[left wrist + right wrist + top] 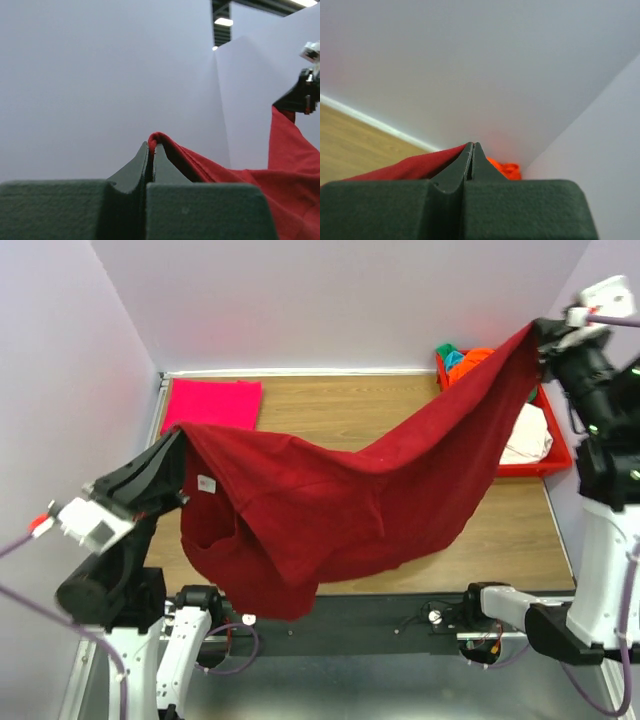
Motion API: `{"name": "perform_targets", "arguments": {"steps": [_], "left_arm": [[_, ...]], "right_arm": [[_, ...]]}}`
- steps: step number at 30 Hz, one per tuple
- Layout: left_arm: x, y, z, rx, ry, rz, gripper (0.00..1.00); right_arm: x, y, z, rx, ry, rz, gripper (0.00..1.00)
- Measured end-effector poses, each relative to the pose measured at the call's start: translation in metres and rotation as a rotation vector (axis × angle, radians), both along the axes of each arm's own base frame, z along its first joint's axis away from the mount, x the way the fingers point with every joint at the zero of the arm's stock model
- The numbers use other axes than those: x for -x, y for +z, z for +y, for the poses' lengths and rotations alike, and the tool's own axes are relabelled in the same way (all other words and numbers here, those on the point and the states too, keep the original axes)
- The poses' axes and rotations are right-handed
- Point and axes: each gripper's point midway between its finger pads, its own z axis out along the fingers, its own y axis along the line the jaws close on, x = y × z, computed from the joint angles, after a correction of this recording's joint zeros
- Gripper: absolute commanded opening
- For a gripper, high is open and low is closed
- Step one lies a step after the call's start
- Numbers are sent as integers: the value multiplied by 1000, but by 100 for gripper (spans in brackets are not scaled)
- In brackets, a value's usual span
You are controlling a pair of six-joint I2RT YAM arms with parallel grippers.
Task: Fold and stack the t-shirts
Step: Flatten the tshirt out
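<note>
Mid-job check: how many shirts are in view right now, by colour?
dark red shirt: 1, hanging in the air
magenta-pink shirt: 1, folded on the table, far left
orange shirt: 1, in the red tray
teal shirt: 1, in the tray, mostly hidden
cream shirt: 1, in the tray
green shirt: 1, in the tray, mostly hidden
Total: 6 in view

Maroon t-shirt (330, 490): soft matt cloth. Table (350, 405) is smooth wood-grain; tray (535, 469) is glossy red plastic. Left gripper (151, 148) fingers (132, 169): matt dark plastic.
</note>
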Motion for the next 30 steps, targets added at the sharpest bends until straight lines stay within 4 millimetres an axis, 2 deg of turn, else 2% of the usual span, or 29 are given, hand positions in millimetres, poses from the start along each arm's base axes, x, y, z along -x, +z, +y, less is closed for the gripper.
{"name": "perform_targets", "arguments": {"steps": [1, 2, 3, 5, 6, 7, 8, 9, 10, 11, 12, 14, 15, 16, 17, 18, 19, 21, 22, 23, 24, 26, 28, 30], "left_arm": [[-18, -15, 4, 31, 9, 57, 0], [-35, -29, 7, 62, 14, 112, 0], [-59, -53, 12, 103, 21, 195, 0], [-95, -95, 17, 164, 27, 327, 0], [-121, -130, 19, 198, 33, 435, 0], [-139, -156, 21, 225, 38, 512, 0], [-164, -200, 26, 277, 60, 636, 0], [-179, -228, 29, 310, 74, 712, 4], [-196, -266, 32, 347, 96, 817, 22], [-210, -304, 37, 394, 129, 920, 56], [-222, -337, 42, 429, 167, 1018, 67], [-242, -386, 49, 463, 238, 1164, 80], [-255, -401, 52, 468, 272, 1222, 83], [-273, -413, 54, 467, 305, 1280, 84], [-281, -415, 56, 462, 318, 1294, 84], [-305, -409, 57, 443, 338, 1312, 84], [-318, -402, 58, 433, 345, 1306, 84], [-347, -362, 59, 384, 353, 1229, 84], [-350, -351, 60, 366, 357, 1202, 84], [-350, -332, 59, 328, 355, 1163, 84], [-348, -316, 57, 295, 348, 1130, 79], [-339, -294, 50, 220, 313, 1086, 78], [-325, -286, 36, 139, 252, 1080, 78], [-310, -294, 20, 51, 182, 1104, 78]], "right_arm": [[-10, -10, 1, -2, 7, 23, 1], [-25, -29, 5, -2, 25, 65, 1], [-43, -61, 10, 0, 50, 139, 1], [-72, -119, 18, 0, 93, 254, 1], [-87, -157, 22, -4, 114, 336, 1], [-100, -193, 25, -12, 133, 412, 1], [-111, -228, 28, -21, 148, 491, 1], [-119, -260, 31, -33, 162, 557, 1], [-128, -301, 34, -53, 175, 651, 1], [-132, -322, 37, -67, 186, 697, 7], [-140, -353, 40, -86, 199, 769, 19], [-154, -401, 47, -119, 212, 875, 45], [-165, -422, 49, -130, 206, 920, 59], [-173, -434, 49, -144, 193, 947, 64], [-188, -451, 48, -153, 170, 972, 69], [-197, -462, 46, -169, 141, 990, 74], [-202, -467, 44, -172, 120, 997, 76], [-206, -471, 40, -167, 95, 999, 85], [-205, -468, 40, -167, 95, 993, 88], [-201, -459, 40, -150, 105, 973, 88], [-198, -452, 41, -143, 120, 960, 88], [-180, -428, 48, -96, 203, 913, 88], [-155, -409, 60, -51, 307, 885, 87], [-126, -400, 72, -3, 425, 852, 86]]}}
